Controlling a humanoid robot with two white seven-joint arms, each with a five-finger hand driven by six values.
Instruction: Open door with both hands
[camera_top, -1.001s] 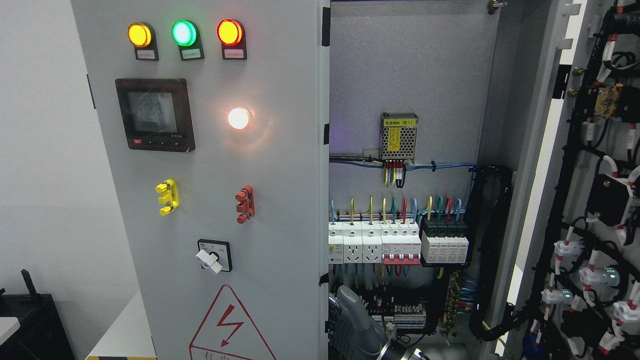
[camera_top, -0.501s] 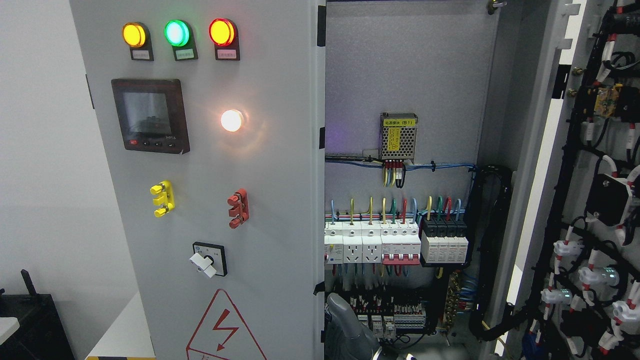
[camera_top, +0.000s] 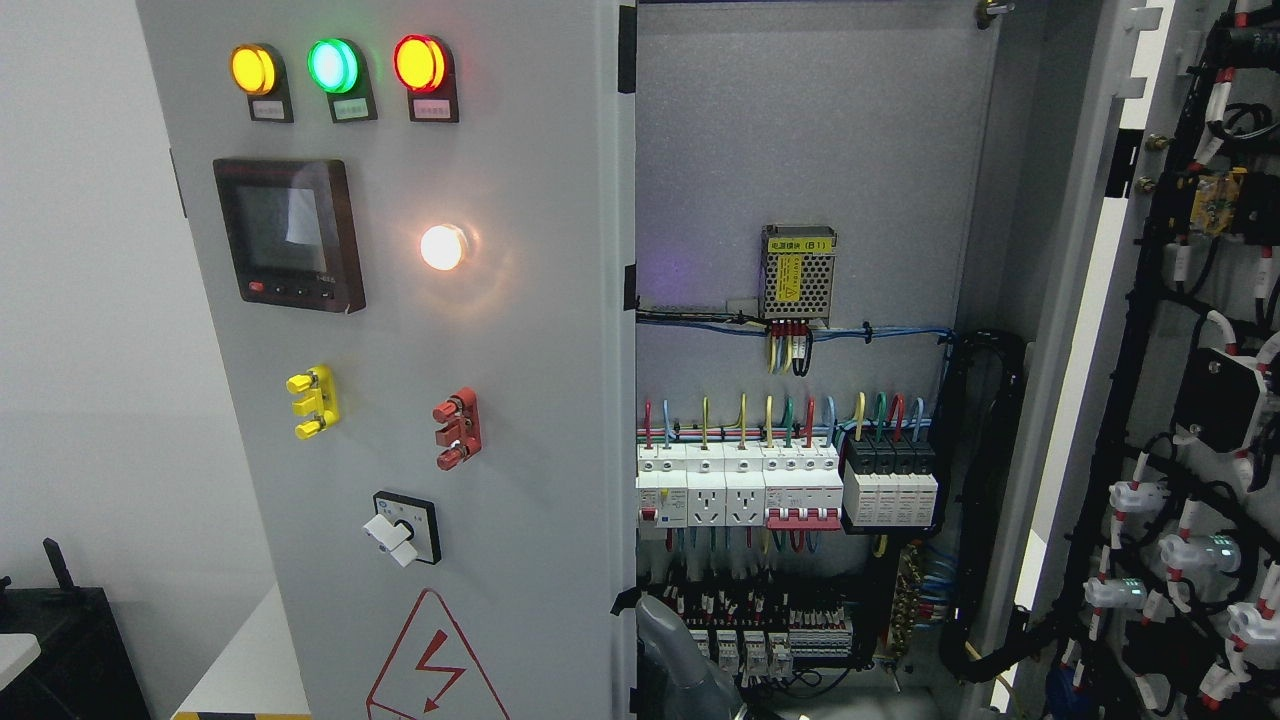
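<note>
The grey left door (camera_top: 520, 350) of the electrical cabinet stands partly open, its free edge near the picture's middle. It carries three lit lamps, a dark meter screen, a white lamp, yellow and red terminals, a rotary switch and a warning triangle. The right door (camera_top: 1200, 400) is swung wide open at the right, with black wiring and clips on its inner face. My right hand (camera_top: 680, 660) shows as a grey shape at the bottom edge, right beside the left door's free edge. Most of the hand is out of frame.
Inside the cabinet (camera_top: 800, 150) are a small power supply (camera_top: 797, 272), a row of breakers and sockets (camera_top: 780, 490) with coloured wires, and terminal blocks below. A black cable bundle (camera_top: 985, 500) runs down its right side. A black box (camera_top: 60, 650) sits at lower left.
The left door has swung further open, its free edge and panel fittings shifting left. My right hand has moved left and lower with the edge, and less of it shows.
</note>
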